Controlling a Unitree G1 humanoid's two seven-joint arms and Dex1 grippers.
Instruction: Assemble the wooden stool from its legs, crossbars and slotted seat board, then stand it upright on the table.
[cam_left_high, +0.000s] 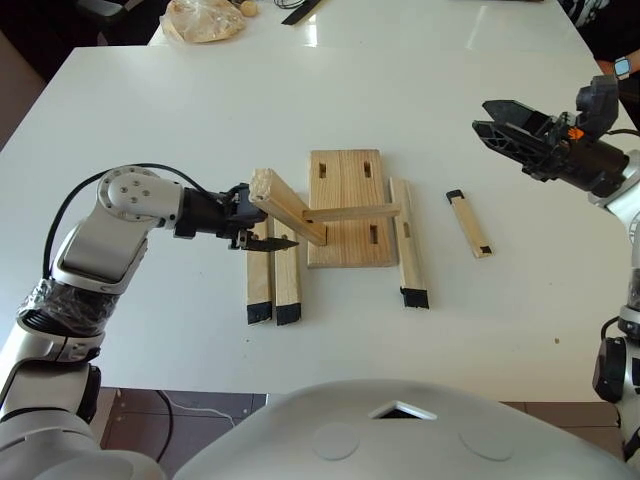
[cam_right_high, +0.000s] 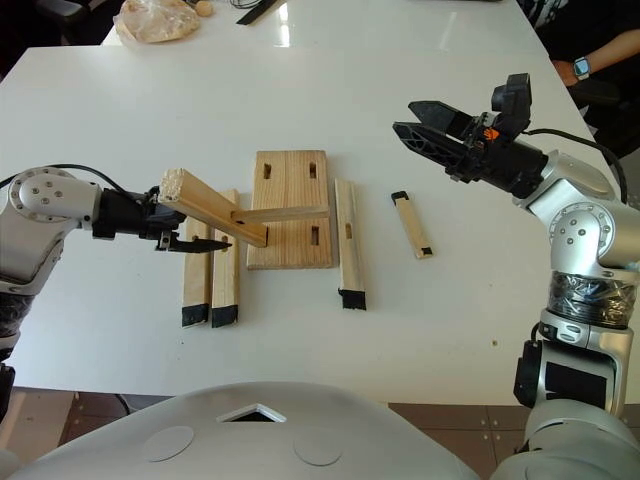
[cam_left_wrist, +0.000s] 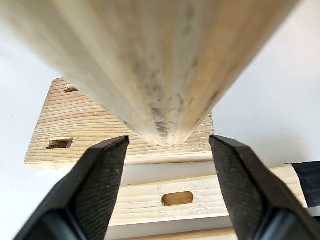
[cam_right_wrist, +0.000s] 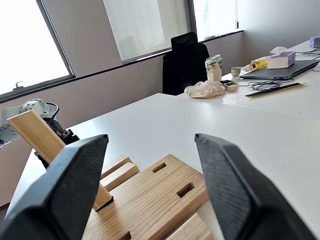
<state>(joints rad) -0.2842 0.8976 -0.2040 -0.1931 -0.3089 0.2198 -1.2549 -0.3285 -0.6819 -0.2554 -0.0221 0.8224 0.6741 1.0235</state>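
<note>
I read the dial with the seat board (cam_left_high: 340, 172) at the centre and twelve pointing away from the robot. The board lies flat on the white worktop (cam_left_high: 200, 100) with its slots facing up.

At nine o'clock the left end effector (cam_left_high: 258, 228) has its fingers open around a tilted leg (cam_left_high: 290, 208). In the left wrist view its dark fingers (cam_left_wrist: 95, 190) sit on either side of the wood. The leg's upper end is raised toward the camera, and its lower end comes down at the board's nine o'clock edge. I cannot tell whether that end touches the board. A long crossbar (cam_left_high: 350, 212) sticks out of the leg's side toward three o'clock and hangs across the board. It looks seated in the leg.

At eight o'clock, under the left end effector, two spare legs (cam_left_high: 272, 285) lie flat side by side, a narrow gap between them, with their black-capped ends toward six. A fourth leg (cam_left_high: 408, 245) lies just beside the board at three o'clock, parallel to its edge, with its black cap toward six. Farther out at three o'clock, well apart from the rest, a short crossbar (cam_left_high: 469, 224) lies slightly slanted.

The right end effector (cam_right_high: 405, 115) hangs above the worktop at about two o'clock. Its fingers are spread wide with nothing between them, and they point left and away from the robot.

At eleven o'clock, near the far edge, sits a crumpled plastic bag (cam_left_high: 205, 18).
</note>
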